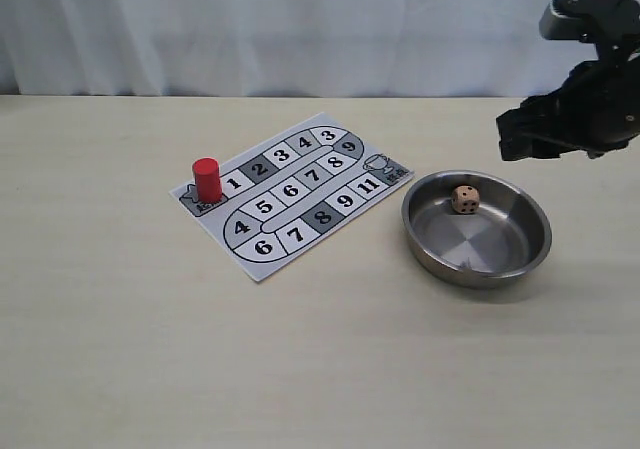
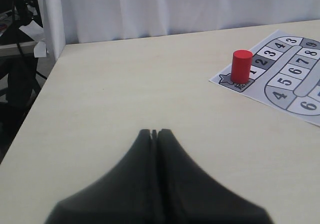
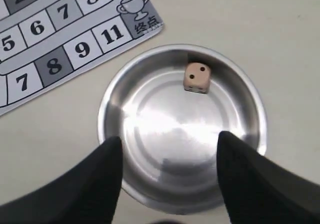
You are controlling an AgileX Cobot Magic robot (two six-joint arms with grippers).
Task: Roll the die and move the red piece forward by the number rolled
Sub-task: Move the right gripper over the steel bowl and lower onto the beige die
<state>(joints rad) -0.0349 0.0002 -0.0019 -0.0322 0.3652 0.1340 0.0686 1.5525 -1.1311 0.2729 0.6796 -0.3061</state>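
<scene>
The tan die (image 1: 465,199) (image 3: 197,77) lies inside the steel bowl (image 1: 520,259) (image 3: 112,134), near its far wall, two pips on its top face. The red piece (image 1: 207,180) (image 2: 241,66) stands upright on the start square of the numbered board (image 1: 290,219) (image 2: 292,92) (image 3: 60,49), beside square 1. My right gripper (image 1: 520,139) (image 3: 169,141) hovers open above the bowl, nothing between its fingers. Over bare table, well short of the red piece, my left gripper (image 2: 155,132) is shut and empty; the exterior view does not show it.
The board lies at the table's middle, the bowl to its right. A white curtain (image 1: 300,29) backs the table. In the left wrist view the table's edge (image 2: 37,99) drops off beside dark stands and cables.
</scene>
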